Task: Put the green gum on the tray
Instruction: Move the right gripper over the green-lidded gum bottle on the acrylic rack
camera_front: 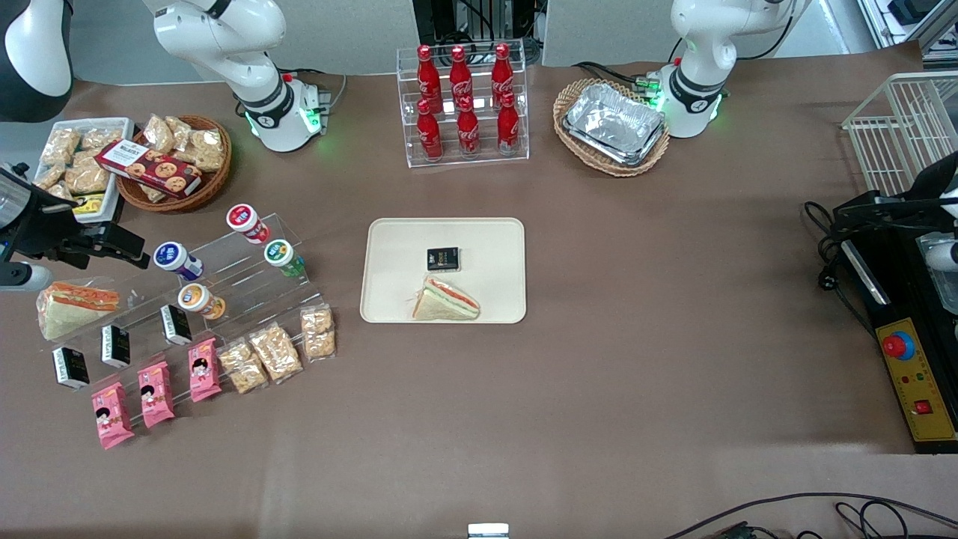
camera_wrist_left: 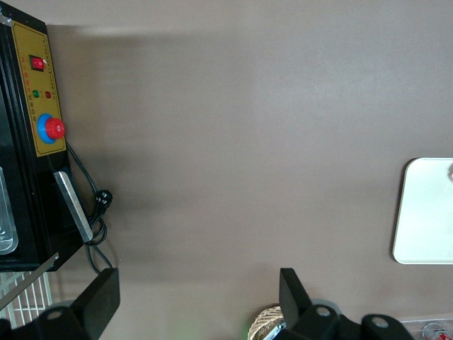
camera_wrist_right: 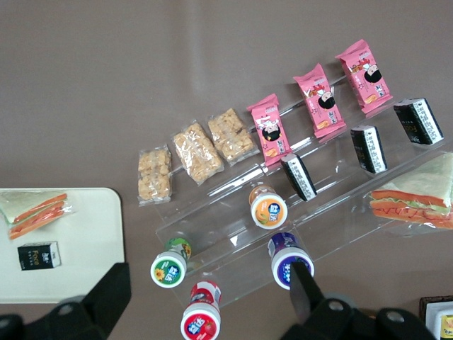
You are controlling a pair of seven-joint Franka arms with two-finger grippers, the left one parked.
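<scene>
Here, gripper (camera_wrist_right: pixel 205 301) above green gum (camera_wrist_right: pixel 169 267).

Bright even light, soft shadows, sharp focus, foil glare

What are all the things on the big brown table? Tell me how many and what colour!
green gum: 1, green, on clear stepped rack
other gum bottles: 3, red, blue, orange lids, same rack
tray: 1, beige, table middle
sandwich: 1, on tray
black packet: 1, on tray
cola bottles: 6, red, clear shelf
foil trays: stack, silver, in wicker basket
pink packets: 3, nearest the camera by the rack
gripper: 1, black, open, beside the rack at the working arm's end
</scene>
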